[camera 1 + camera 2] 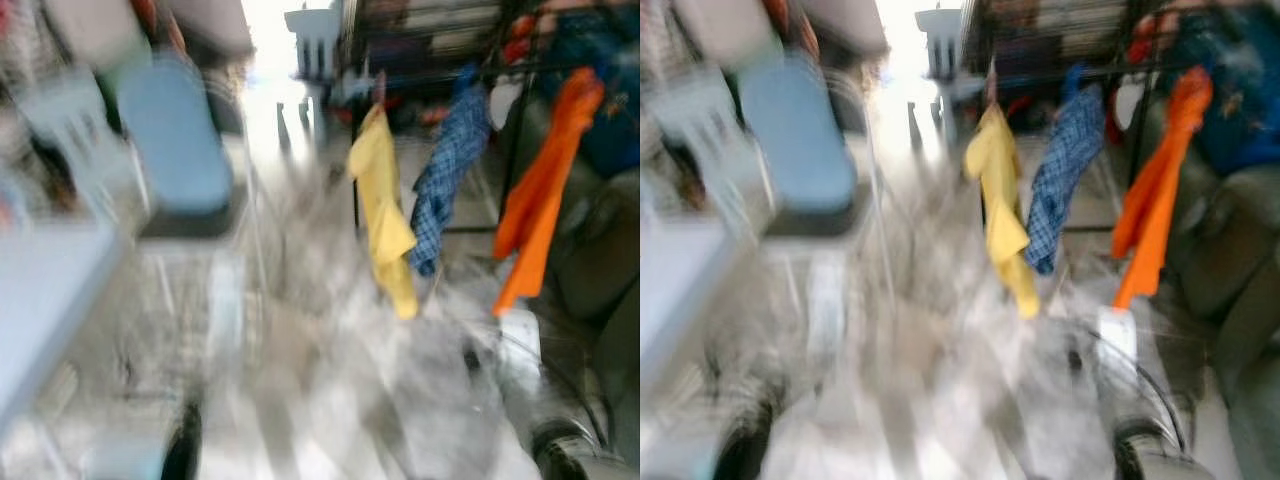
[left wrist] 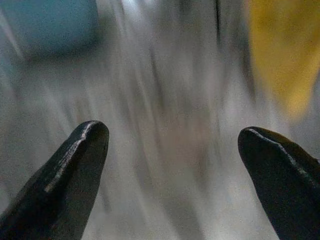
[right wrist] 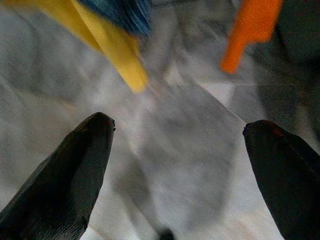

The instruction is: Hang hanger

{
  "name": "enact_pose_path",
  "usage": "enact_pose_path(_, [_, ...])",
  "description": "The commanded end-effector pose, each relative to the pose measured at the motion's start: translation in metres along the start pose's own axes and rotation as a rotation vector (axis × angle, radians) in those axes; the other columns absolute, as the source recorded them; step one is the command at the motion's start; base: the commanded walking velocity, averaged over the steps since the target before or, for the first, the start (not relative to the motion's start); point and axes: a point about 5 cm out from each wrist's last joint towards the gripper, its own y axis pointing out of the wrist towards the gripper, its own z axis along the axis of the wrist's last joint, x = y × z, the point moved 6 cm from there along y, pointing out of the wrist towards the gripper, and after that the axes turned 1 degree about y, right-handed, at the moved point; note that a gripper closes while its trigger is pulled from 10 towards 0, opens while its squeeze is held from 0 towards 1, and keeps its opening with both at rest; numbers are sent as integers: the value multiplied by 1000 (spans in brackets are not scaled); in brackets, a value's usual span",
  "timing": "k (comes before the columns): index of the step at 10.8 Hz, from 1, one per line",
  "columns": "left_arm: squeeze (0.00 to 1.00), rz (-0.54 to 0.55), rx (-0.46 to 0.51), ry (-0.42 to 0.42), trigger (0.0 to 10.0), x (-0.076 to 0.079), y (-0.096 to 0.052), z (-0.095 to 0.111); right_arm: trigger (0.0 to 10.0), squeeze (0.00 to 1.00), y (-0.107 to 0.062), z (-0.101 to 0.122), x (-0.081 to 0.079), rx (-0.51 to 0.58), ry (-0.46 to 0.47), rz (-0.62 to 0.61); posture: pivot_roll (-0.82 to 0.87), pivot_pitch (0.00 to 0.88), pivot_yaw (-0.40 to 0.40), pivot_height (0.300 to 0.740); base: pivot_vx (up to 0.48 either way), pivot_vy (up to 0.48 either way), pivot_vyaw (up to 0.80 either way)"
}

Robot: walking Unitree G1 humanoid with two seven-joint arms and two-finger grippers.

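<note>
Three garments hang side by side from a dark rack (image 1: 520,60) ahead of me: a yellow one (image 1: 383,205), a blue checked one (image 1: 445,170) and an orange one (image 1: 540,190), all blurred by motion. My left gripper (image 2: 172,145) and right gripper (image 3: 177,135) both hover over the pale floor (image 1: 330,390), fingers spread apart and empty. I cannot make out a hanger.

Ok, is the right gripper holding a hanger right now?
No, in the right wrist view the right gripper has its two black fingers spread wide with only blurred floor between them.
</note>
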Motion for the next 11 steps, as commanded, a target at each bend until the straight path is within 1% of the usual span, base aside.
enact_pose_path(1, [0,0,-210,-17,10000,3,-15,-76,10000,0,-7,-43,-5,-111,38,6,-398,0,215,740,0,0,0])
enact_pose_path(2, [0,2,-222,-21,10000,2,-17,-80,10000,0,-8,-44,-5,-109,5,5,-396,0,217,740,0,0,0])
enact_pose_path(3, [0,-3,-226,-16,10000,2,-17,-82,10000,0,-8,-44,-3,-111,11,0,-395,0,218,740,0,0,0])
enact_pose_path(4, [0,34,-225,-45,10000,-5,-18,-83,10000,0,-8,-44,4,-109,-44,-29,-392,0,202,740,0,0,0])
enact_pose_path(5, [0,84,-200,-115,10000,-17,-19,-82,10000,0,-7,-34,7,-71,-145,-39,-386,0,172,740,0,0,0])
enact_pose_path(6, [0,99,-189,-145,10000,-20,-20,-82,10000,0,-6,-32,1,-82,-154,15,-376,0,145,740,0,0,0])
enact_pose_path(7, [0,186,-155,-150,10000,-38,-23,-81,10000,0,-2,-11,-6,-24,-138,62,-362,0,118,740,0,0,0])
enact_pose_path(8, [0,244,-60,-132,10000,-54,-23,-63,10000,0,2,22,-27,69,-253,155,-305,0,43,740,0,0,0])
enact_pose_path(9, [0,275,-17,-134,10000,-63,-24,-55,10000,0,2,37,-38,108,-263,191,-285,0,20,740,0,0,0])
enact_pose_path(10, [0,327,44,-133,10000,-77,-27,-46,10000,0,1,61,-63,179,-249,274,-235,0,-23,740,0,0,0])
enact_pose_path(11, [0,349,77,-136,10000,-83,-30,-42,10000,0,-1,72,-78,209,-246,324,-217,0,-36,740,0,0,0])
